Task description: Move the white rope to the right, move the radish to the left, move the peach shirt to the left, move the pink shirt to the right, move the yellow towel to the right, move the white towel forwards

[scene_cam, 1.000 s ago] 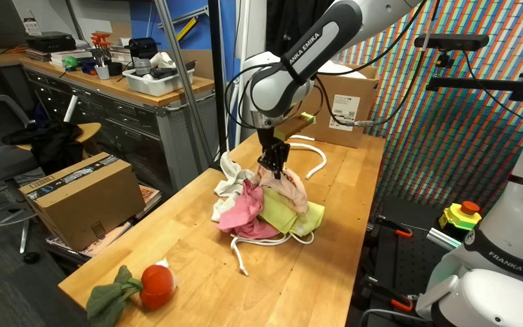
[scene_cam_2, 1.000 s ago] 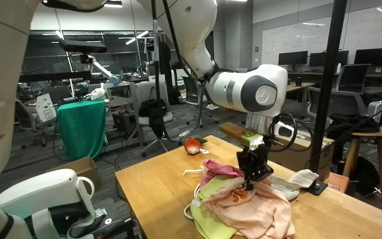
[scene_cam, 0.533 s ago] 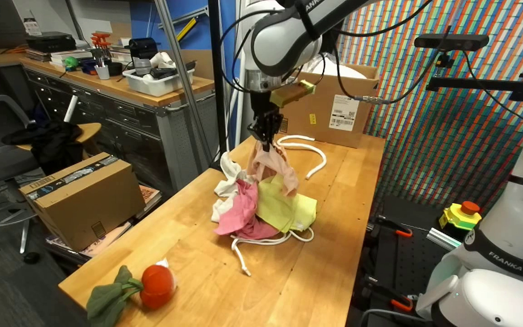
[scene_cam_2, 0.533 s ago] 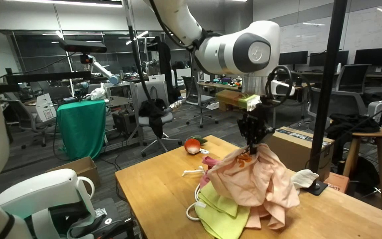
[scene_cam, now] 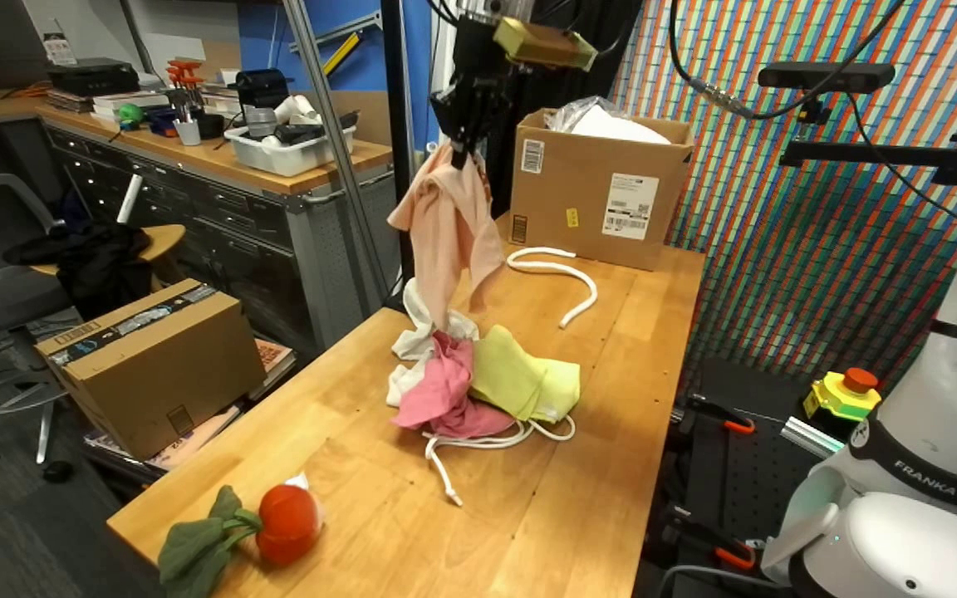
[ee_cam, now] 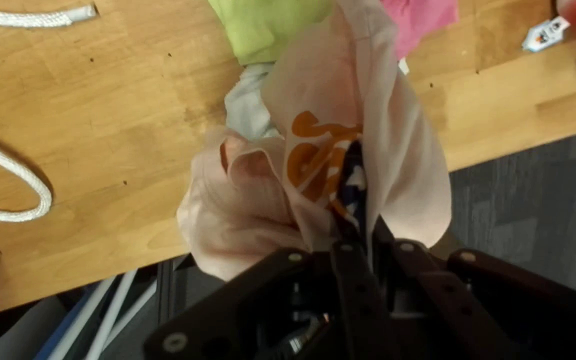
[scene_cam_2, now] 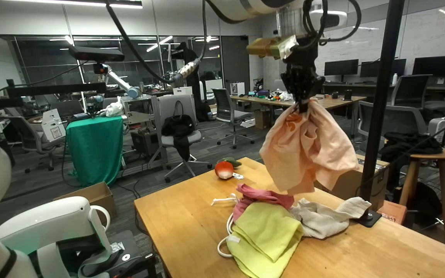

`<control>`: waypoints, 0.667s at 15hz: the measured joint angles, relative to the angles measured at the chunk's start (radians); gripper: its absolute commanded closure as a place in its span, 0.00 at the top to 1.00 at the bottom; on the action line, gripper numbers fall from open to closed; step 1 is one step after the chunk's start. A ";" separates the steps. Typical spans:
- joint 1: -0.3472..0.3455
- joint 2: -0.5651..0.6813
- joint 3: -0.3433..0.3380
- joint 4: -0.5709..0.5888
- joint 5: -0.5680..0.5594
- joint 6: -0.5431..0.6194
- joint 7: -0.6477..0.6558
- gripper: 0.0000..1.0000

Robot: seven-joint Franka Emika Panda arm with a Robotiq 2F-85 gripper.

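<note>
While the gripper [scene_cam_2: 303, 109] clamps the peach shirt [scene_cam_2: 309, 150] above the table [scene_cam_2: 184, 212], only the wrist view reveals a dark blue patch [ee_cam: 352, 177] among its folds. The rope [scene_cam: 552, 267] lies whole near the box [scene_cam: 578, 187] in an exterior view; the wrist view crops it.

In both exterior views, the gripper [scene_cam_2: 303, 107] is held high and pointed straight down, its fingers [scene_cam: 459, 155] pressed together in a grip; the wrist [scene_cam_2: 287, 23] is aligned directly above, flanked by looped cables [scene_cam_2: 359, 16]; the arm [scene_cam_2: 245, 9] is shown only in part; in the wrist view, dark linkages [ee_cam: 238, 305] are seen fanned to either side.
</note>
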 measured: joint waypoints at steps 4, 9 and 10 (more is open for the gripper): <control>0.000 -0.076 0.006 0.013 0.023 -0.004 0.004 0.03; 0.024 -0.125 0.056 0.011 0.023 -0.163 -0.036 0.03; 0.034 -0.133 0.070 0.009 0.022 -0.208 -0.053 0.03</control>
